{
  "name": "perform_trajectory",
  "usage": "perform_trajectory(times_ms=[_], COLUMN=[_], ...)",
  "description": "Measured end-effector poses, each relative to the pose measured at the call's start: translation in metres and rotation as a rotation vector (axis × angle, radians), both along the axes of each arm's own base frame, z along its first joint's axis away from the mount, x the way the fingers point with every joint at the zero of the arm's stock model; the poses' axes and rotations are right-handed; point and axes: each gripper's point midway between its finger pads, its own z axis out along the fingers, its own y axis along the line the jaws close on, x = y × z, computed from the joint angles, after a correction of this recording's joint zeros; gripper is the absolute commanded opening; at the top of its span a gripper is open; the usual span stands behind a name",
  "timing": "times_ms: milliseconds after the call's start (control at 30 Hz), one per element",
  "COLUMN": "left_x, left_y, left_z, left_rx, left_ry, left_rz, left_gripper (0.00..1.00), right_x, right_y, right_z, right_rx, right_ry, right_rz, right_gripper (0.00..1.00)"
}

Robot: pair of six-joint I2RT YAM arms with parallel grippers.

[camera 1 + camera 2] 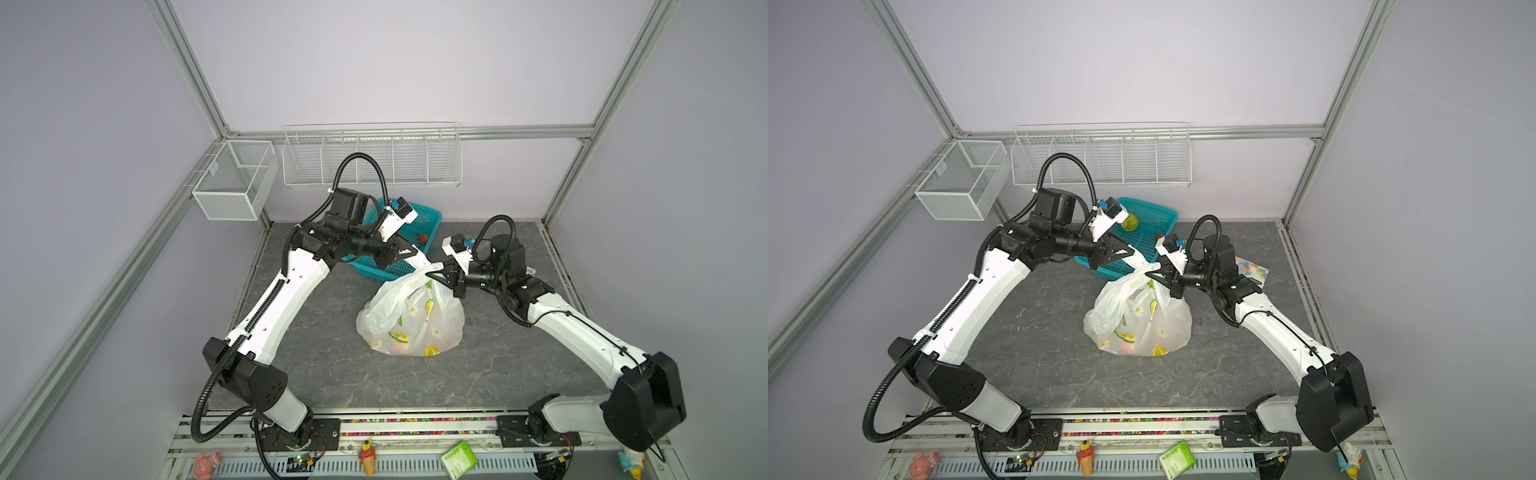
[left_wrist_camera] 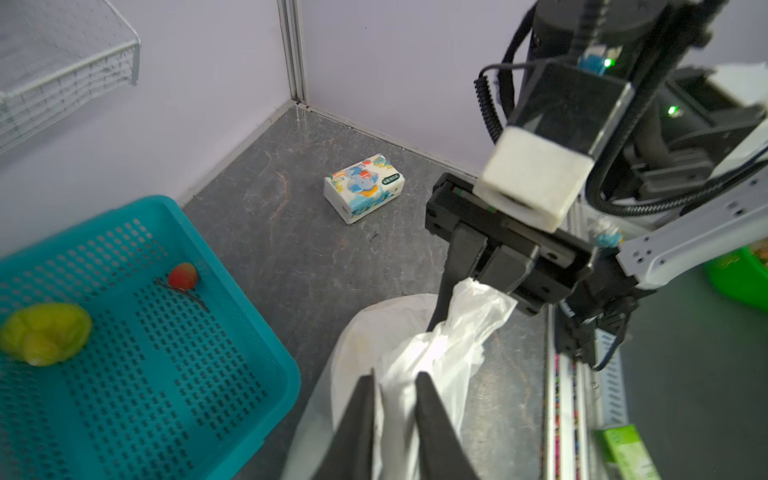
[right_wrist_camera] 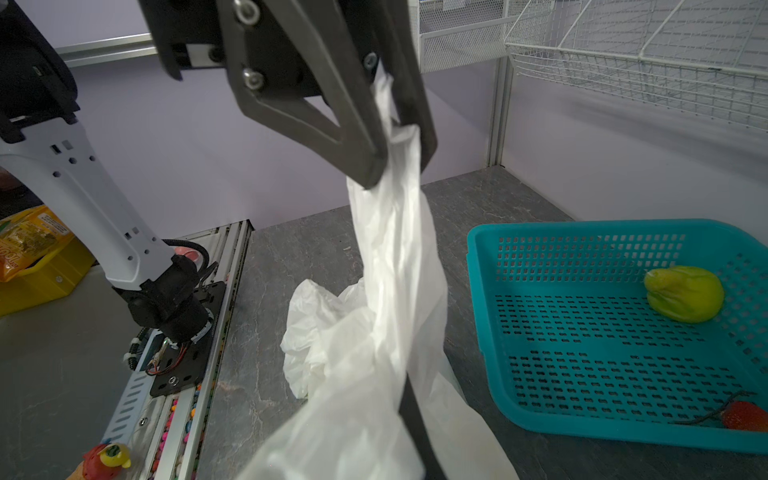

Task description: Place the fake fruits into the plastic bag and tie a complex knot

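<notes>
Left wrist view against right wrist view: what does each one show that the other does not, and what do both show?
Only the left wrist view shows the cartoon-printed packet. Only the right wrist view shows the yellow pouch. Both show the teal basket holding a green fruit and a strawberry, and the plastic bag gripped by the left pincer and right pincer.

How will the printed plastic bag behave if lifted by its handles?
Probably floppy: the plastic bag twists limply between left hand and right hand. Likely bottom-heavy: fruit shapes bulge at its base. Thin translucent film might tear.
</notes>
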Motion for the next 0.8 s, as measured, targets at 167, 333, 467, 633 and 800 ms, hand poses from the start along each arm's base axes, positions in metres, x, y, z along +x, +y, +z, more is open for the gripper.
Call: perform_trajectory(times_ms=[167, 333, 467, 633, 800], left_x=[0.002, -0.011, -0.011, -0.002, 0.003], left_y=[0.007, 0.021, 0.027, 0.028, 0.029], left_z=[-0.007, -0.017, -0.012, -0.008, -0.005], left_rx=[0.005, -0.003, -0.025, -0.042, -0.049], left_ry=[-0.004, -0.036, -0.081, -0.108, -0.126], left_rz=[0.056, 0.135, 0.187, 0.230, 0.255], left_gripper=[0.00, 0.00, 0.00, 0.00, 0.00], right_x=[0.013, 0.016, 0.017, 0.020, 0.023], right_y=[-0.001, 0.005, 0.008, 0.014, 0.016], right_z=[0.001, -0.002, -0.009, -0.019, -0.026], right_rx=[-0.026, -0.048, -0.064, -0.081, -0.091], right_ry=[0.067, 0.133, 0.165, 0.199, 0.214], right_rz=[-0.095, -0.168, -0.193, -0.203, -0.209], right_gripper=[0.17, 0.23, 0.23, 0.22, 0.19])
